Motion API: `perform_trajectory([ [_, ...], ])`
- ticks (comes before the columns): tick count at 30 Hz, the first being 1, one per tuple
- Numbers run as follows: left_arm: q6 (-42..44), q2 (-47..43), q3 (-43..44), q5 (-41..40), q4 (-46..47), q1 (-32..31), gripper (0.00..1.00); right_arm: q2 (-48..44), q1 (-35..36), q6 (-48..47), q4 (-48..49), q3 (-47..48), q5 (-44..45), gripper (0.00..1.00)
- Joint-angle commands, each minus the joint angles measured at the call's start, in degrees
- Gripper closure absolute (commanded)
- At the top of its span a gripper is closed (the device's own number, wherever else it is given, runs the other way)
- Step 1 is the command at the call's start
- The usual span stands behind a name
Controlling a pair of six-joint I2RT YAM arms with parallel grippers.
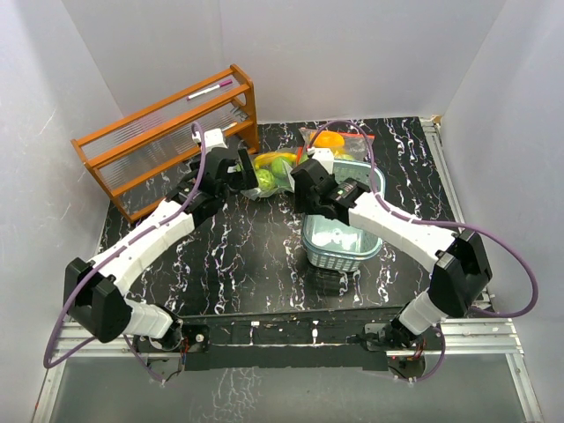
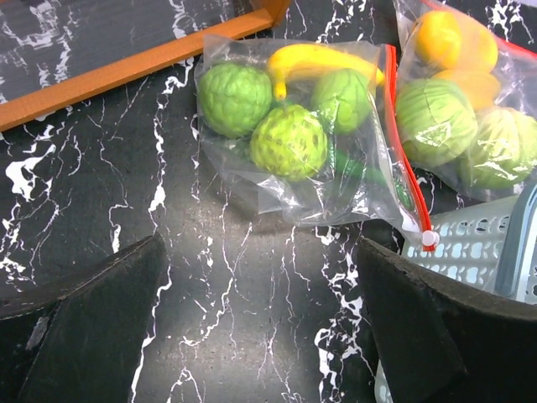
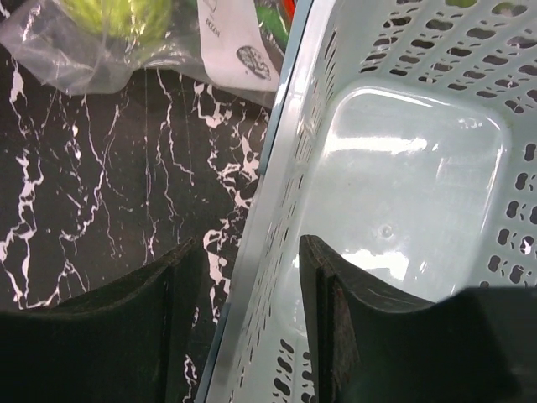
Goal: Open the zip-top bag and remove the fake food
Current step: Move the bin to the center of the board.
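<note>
A clear zip-top bag (image 2: 277, 195) lies on the black marble table and holds fake food: three round green pieces (image 2: 289, 138) and a yellow banana (image 2: 315, 60). Its red zip strip (image 2: 407, 159) runs down the right side and ends in a white slider (image 2: 429, 238). My left gripper (image 2: 260, 245) hovers just short of the bag, open wide with only tabletop between its fingers. My right gripper (image 3: 250, 243) is open and straddles the left wall of the pale-teal basket (image 3: 277, 151), one finger outside and one inside. From above, the left gripper (image 1: 240, 172) and right gripper (image 1: 308, 189) flank the bag (image 1: 275, 172).
A second bag (image 2: 470, 109) with orange-yellow pieces and pale-green balls lies to the right of the first, behind the basket (image 1: 344, 242). An orange wooden rack (image 1: 167, 141) stands at the back left. White walls enclose the table.
</note>
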Motion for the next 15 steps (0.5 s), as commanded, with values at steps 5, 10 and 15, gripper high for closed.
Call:
perform_trajectory([
  [5, 1.64, -2.69, -2.25, -0.81, 0.19, 0.53, 0.03, -0.1, -0.22, 0.56, 2.05, 3.5, 5.85, 0.64],
  [10, 2.29, -2.3, -3.07, 1.65, 1.63, 0.53, 0.03, -0.46, -2.37, -1.53, 2.24, 1.76, 3.24, 0.75],
  [15, 2.88, -2.23, -3.32, 2.15, 1.86, 0.6, 0.03, -2.14, -5.12, -4.19, 2.68, 0.47, 3.78, 0.87],
])
